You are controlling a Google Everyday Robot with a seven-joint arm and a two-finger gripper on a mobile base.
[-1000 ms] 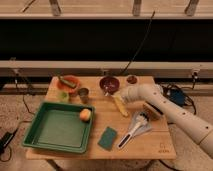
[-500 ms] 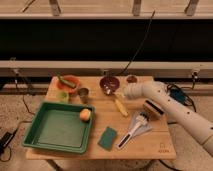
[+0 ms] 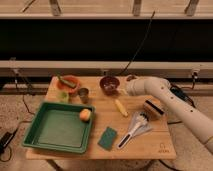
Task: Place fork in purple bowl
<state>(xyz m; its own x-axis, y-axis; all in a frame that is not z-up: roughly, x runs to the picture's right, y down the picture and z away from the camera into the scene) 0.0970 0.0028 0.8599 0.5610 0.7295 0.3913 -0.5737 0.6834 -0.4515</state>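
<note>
A green tray (image 3: 56, 131) fills the near left of the wooden table (image 3: 150, 145), with an orange bowl (image 3: 68, 83) beyond it at the far edge. Further right, at the table's far middle, stands the purple bowl (image 3: 109, 84), upright and open-mouthed. Just off its right rim shows a small pale sliver that I take for the fork (image 3: 120, 90); its long axis cannot be made out. It sits right at the gripper (image 3: 124, 90), which hovers just beside the bowl on the right, the white arm (image 3: 165, 97) reaching in from the right. Whether the gripper is holding the fork I cannot tell. The bowl lies directly left of the gripper, but the coming move looks like a short rise toward the far edge.
</note>
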